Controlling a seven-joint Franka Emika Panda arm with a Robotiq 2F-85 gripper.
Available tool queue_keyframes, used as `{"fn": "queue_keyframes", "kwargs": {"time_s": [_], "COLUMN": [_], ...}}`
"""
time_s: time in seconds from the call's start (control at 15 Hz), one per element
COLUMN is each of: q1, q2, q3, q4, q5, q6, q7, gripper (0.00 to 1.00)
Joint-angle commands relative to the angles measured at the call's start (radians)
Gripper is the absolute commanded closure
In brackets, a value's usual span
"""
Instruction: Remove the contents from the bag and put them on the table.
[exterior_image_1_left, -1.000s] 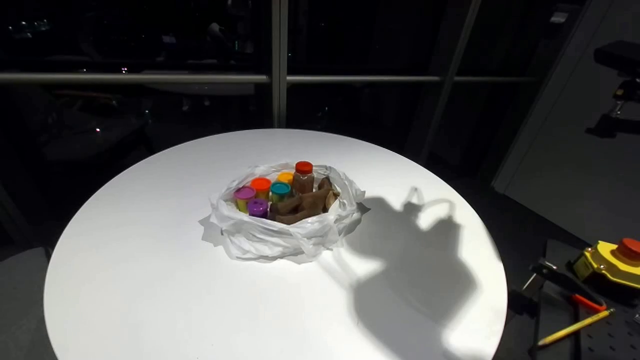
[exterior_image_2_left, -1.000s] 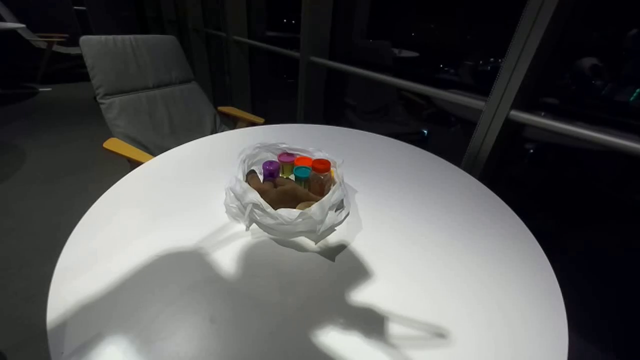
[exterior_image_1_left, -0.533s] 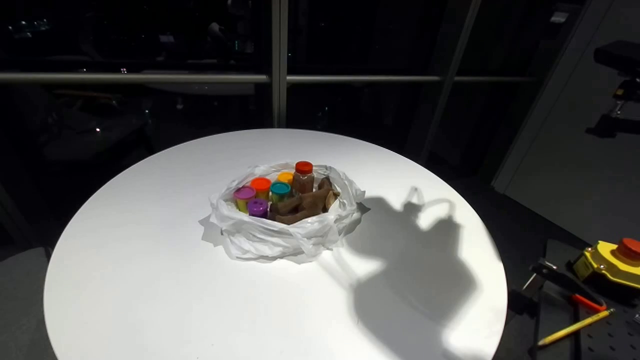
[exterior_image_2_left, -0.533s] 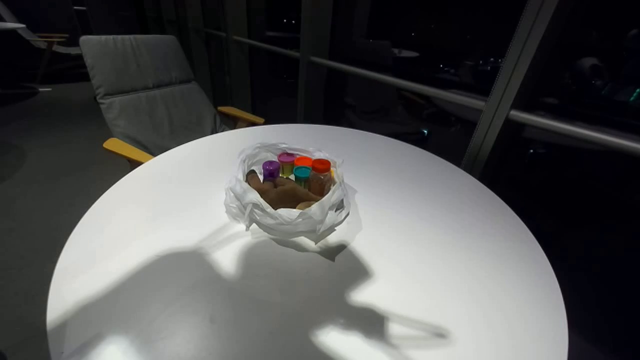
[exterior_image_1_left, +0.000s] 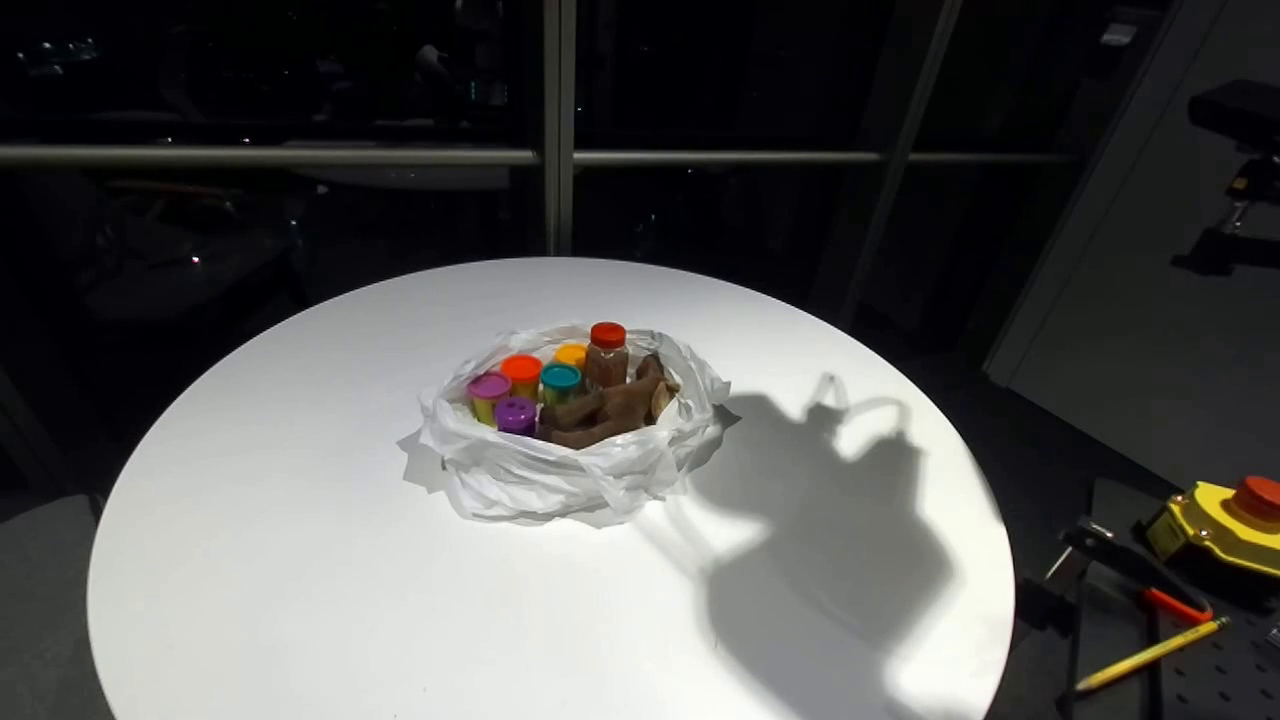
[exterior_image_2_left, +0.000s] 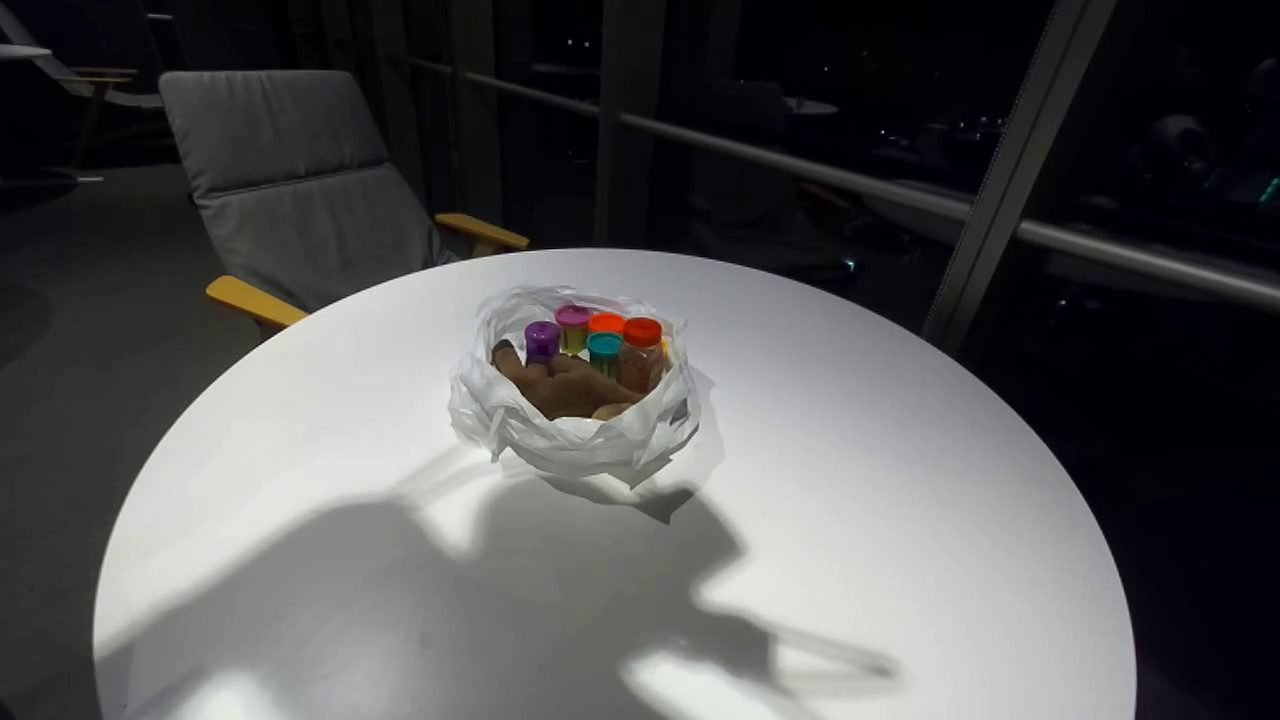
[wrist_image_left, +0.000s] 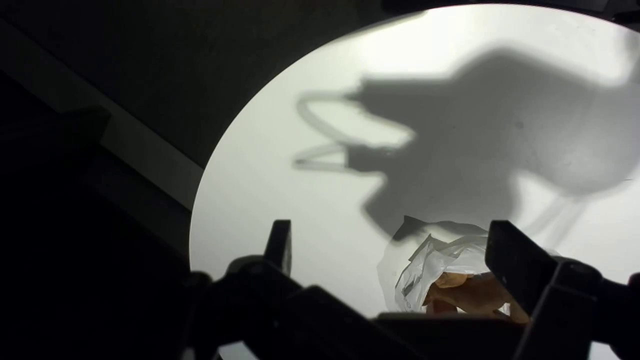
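The white plastic bag (exterior_image_1_left: 560, 485) stands with its mouth spread wide on the round white table (exterior_image_1_left: 300, 560). Inside it lies a brown toy animal (exterior_image_1_left: 615, 408), beside an upright bottle (exterior_image_1_left: 606, 366) with a red cap. Small cups are packed in there too: orange (exterior_image_1_left: 521, 370), yellow (exterior_image_1_left: 571, 356), teal (exterior_image_1_left: 561, 378), pink (exterior_image_1_left: 490, 387) and purple (exterior_image_1_left: 516, 415). In the wrist view my gripper (wrist_image_left: 390, 225) is open above the table, nothing between its fingers; the bag (wrist_image_left: 425, 265) and toy animal (wrist_image_left: 475, 292) appear below, partly hidden by it. Neither exterior view shows the gripper itself.
Dark arm shadow (exterior_image_2_left: 450, 600) falls across the table near the bag. Beyond the table edge are a grey chair (exterior_image_2_left: 290, 190), a yellow box with a red button (exterior_image_1_left: 1215, 530) and a yellow pencil (exterior_image_1_left: 1150, 655). Windows with a rail (exterior_image_1_left: 270, 157) stand behind.
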Motion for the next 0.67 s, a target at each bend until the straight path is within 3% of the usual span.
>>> {"fn": "queue_keyframes", "kwargs": {"time_s": [0.0,0.6], "q1": [0.004,0.010], "q2": [0.000,0.022], "q3": [-0.003,-0.003], "q4": [0.002,0.015], "q5": [-0.001,0.007], "q6": [-0.004,0.004], "q7": [0.001,0.002], "gripper": [0.00,0.00]}}
